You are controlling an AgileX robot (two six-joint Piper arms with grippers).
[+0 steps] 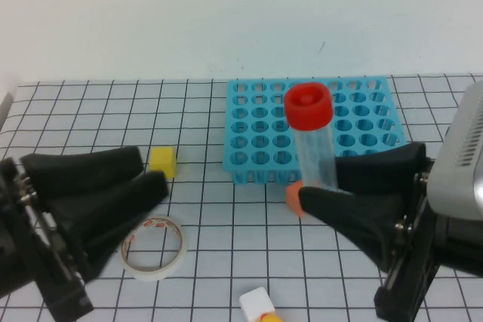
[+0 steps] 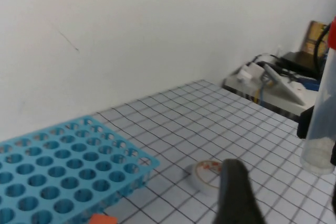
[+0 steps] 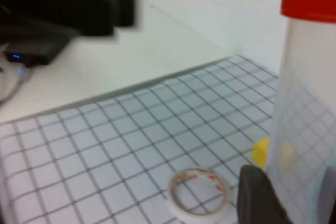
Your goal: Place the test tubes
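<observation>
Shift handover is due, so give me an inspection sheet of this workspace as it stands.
Surface: white gridded mat, no spills seen.
Job's things: blue rack at the far side, no tubes seen seated in it; red-capped test tube upright, held up in front of the rack.
Clutter: yellow block, tape roll, orange piece, white-and-yellow piece.
Grippers: right gripper shut on the test tube; left gripper open, empty, beside the tape roll.
Cables: loose wires on a side bench, off the mat.
Surroundings: plain white wall.

Blue rack (image 2: 63, 166) on gridded table (image 2: 210, 114), tape roll (image 2: 206, 176) near it, clear tube (image 2: 320, 135) upright
</observation>
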